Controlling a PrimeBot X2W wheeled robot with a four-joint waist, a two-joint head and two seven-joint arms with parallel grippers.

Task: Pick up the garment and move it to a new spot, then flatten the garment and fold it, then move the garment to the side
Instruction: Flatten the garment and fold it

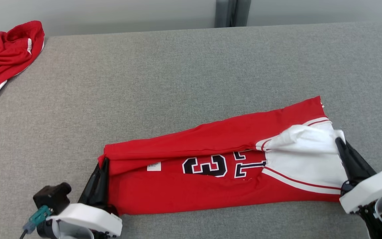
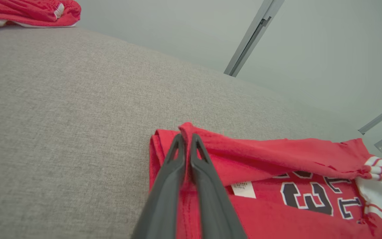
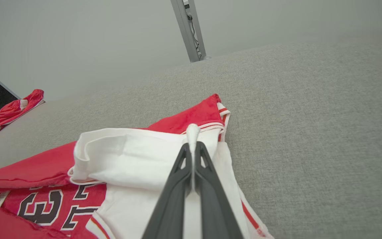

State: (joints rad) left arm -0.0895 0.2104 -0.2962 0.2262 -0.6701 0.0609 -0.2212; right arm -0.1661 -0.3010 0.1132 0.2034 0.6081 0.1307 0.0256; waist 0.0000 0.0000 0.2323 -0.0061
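Grey fabric-covered desk [image 1: 191, 66]: wide and mostly bare, which left room to work cloth flat.

Red-and-white jersey [image 1: 164, 191], soft knit with black numerals [image 1: 207, 165]: lay on the near half of the desk, right of centre, as a long band running from near left to farther right. Its far long edge was turned over toward the robot and partly covered the numerals. The white end was bunched and raised off the surface at the right. Judgement: a lengthwise fold was under way, and the move to the side was not yet done.

Crumpled red-and-white garment [image 1: 5, 56]: heaped at the far left corner of the desk, well apart from the jersey. It was probably parked there to stay out of the working area.

Left hand [image 2: 187, 137]: clamped tight on the red hem at the jersey's left end, cloth pinched between the fingers, low to the desk.

Right hand [image 3: 193, 146]: clamped tight on a ridge of white cloth at the right end, with a tuft standing above the tips.

Judgement: gripping both ends at once kept the band stretched between them, so a fold line would run straight when carried over.

White label [image 1: 153, 166]: exposed on the red just below the turned-over edge, near the left end. It served as a mark of how far the flap reached.
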